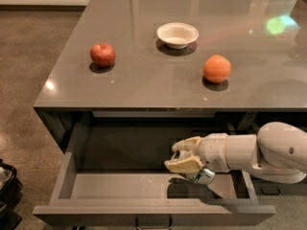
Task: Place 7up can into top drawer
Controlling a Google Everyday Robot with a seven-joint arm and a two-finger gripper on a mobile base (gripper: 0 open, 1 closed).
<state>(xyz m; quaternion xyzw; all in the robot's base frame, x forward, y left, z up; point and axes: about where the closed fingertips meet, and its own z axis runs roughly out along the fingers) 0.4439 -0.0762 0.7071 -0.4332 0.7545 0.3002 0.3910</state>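
The top drawer [67,176] is pulled wide open under the grey counter, with grey inner walls and a small metal handle [152,222] on its front. My gripper [181,158] reaches in from the right and hangs over the drawer's right half, a little above its floor. It is shut on the 7up can [203,176], of which only a silver-and-green end shows below the fingers [184,166]. The rest of the can is hidden by the hand.
On the counter [144,87] sit a red apple [102,54] at the left, a white bowl [177,34] in the middle back and an orange [217,68] at the right. A dark object [7,186] stands on the floor at the far left.
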